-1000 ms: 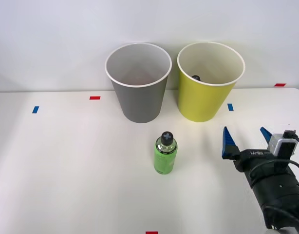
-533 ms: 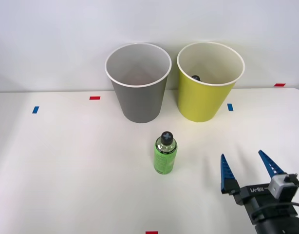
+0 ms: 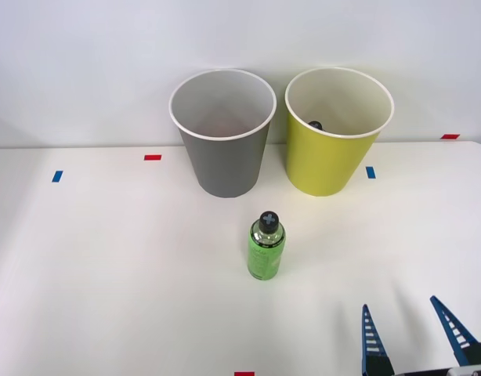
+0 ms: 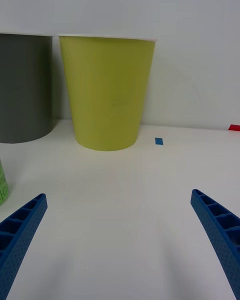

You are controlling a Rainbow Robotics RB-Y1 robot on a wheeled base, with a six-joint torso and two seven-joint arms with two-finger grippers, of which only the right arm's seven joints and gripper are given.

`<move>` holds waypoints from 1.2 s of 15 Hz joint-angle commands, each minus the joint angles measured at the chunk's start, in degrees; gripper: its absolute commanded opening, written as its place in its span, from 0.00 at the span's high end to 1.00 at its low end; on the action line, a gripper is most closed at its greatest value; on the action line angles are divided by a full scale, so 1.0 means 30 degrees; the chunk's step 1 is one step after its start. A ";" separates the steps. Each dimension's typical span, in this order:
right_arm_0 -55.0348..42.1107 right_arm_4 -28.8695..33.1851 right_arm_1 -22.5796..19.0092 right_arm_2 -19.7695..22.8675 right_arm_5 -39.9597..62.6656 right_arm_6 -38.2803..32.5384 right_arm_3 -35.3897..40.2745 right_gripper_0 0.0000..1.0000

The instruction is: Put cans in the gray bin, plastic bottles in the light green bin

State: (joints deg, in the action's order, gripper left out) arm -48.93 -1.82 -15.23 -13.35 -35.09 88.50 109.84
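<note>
Green-labelled bottle (image 3: 265,248) upright, lettering unreadable; tool (image 3: 417,337) spread.

The end effector (image 3: 414,337) has slid from the middle right of the front view down to the lower right corner, its arm body now past the bottom edge, blue fingers (image 3: 372,342) spread apart.

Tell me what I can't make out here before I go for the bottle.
- Light green bin, front view: a dark cap-like spot shows low inside; the near wall hides whatever it belongs to.
- Gray bin, front view: its floor is hidden by the near wall, so any can inside can't be confirmed.
- Green bottle, wrist view: cut off at the picture's edge.
- Right gripper, front view: body cut off by the edge; jaws open.
</note>
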 commanded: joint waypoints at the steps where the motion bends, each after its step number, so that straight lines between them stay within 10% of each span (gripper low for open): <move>1: -0.0596 0.0195 0.0038 -0.0764 -0.1020 0.0295 -0.0783 0.00; 18: -0.2207 0.0634 0.0214 -0.1760 -0.1078 0.1174 -0.0783 0.00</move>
State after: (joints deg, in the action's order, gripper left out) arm -55.55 0.09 -14.59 -18.64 -38.35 92.02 107.50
